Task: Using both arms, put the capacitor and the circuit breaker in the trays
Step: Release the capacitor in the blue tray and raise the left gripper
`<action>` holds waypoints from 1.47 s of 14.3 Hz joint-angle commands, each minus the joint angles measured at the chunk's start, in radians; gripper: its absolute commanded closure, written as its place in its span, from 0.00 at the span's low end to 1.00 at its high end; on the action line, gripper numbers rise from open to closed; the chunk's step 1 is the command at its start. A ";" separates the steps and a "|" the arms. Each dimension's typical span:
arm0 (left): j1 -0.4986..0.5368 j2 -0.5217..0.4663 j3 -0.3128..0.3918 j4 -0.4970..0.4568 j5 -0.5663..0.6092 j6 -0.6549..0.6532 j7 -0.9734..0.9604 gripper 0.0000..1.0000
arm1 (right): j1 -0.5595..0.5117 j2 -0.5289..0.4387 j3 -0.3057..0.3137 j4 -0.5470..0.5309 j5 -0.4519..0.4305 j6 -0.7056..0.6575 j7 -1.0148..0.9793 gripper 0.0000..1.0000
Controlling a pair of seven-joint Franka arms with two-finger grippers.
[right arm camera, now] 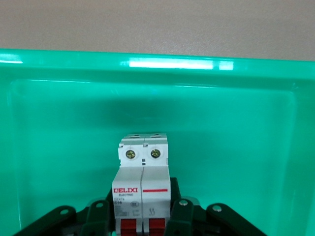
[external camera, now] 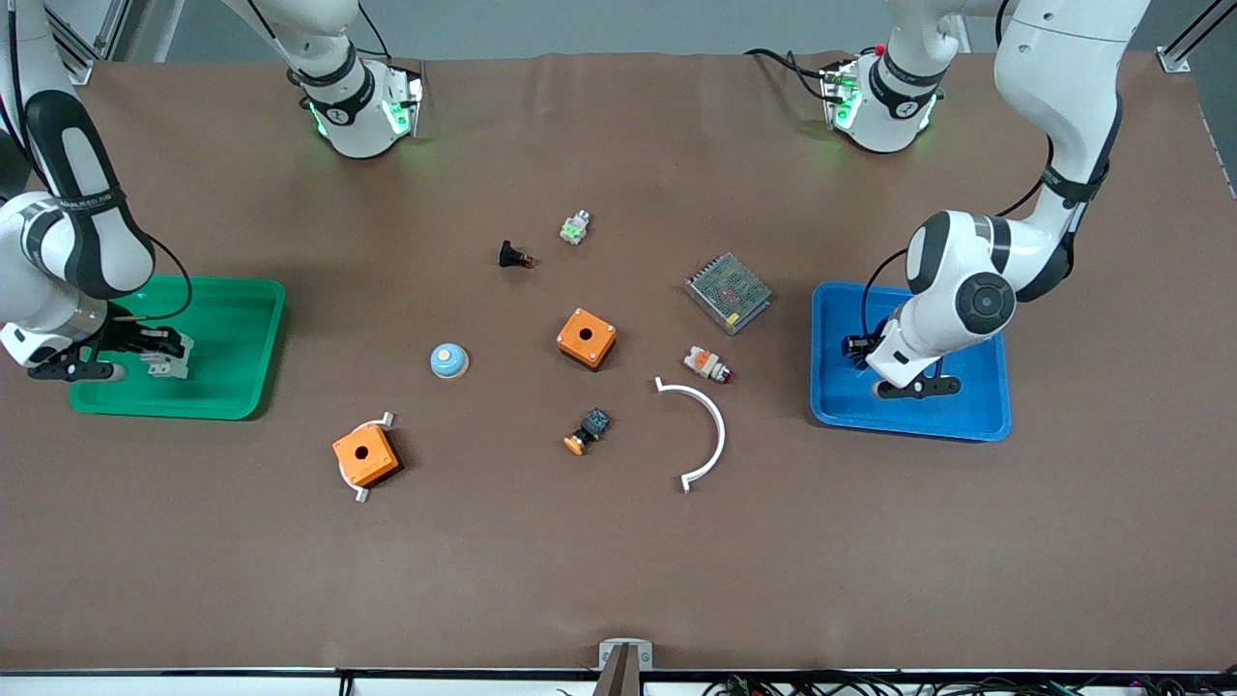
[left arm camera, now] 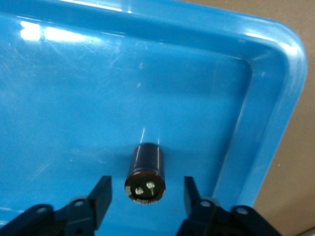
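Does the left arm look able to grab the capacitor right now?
Probably yes: the left gripper is open with its fingers either side of the capacitor in the blue tray, nothing between them.

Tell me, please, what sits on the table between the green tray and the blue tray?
Front view: between the green plastic tray and blue plastic tray lie a blue dome button and an orange square box.

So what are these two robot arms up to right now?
They are sorting parts into trays. The left gripper is over the blue tray, jaws open on either side of the capacitor, which lies on the tray floor. The right gripper is at the green tray, jaws close against the sides of the circuit breaker it still holds. Other parts, including two orange boxes, lie scattered on the table between the trays.
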 commanded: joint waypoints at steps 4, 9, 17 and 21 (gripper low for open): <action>0.033 -0.154 -0.007 0.158 0.013 -0.323 0.016 0.01 | -0.025 0.002 0.022 0.005 0.001 -0.005 0.000 1.00; 0.093 -0.360 -0.009 0.198 0.000 -0.432 0.091 0.01 | -0.024 0.018 0.022 0.005 0.016 -0.004 0.000 0.98; 0.171 -0.434 0.000 0.371 0.002 -0.602 0.138 0.01 | -0.010 0.016 0.024 0.018 0.016 -0.026 0.014 0.00; 0.188 -0.434 0.000 0.431 0.000 -0.650 0.152 0.01 | 0.027 -0.005 0.025 0.099 0.016 -0.179 0.038 0.00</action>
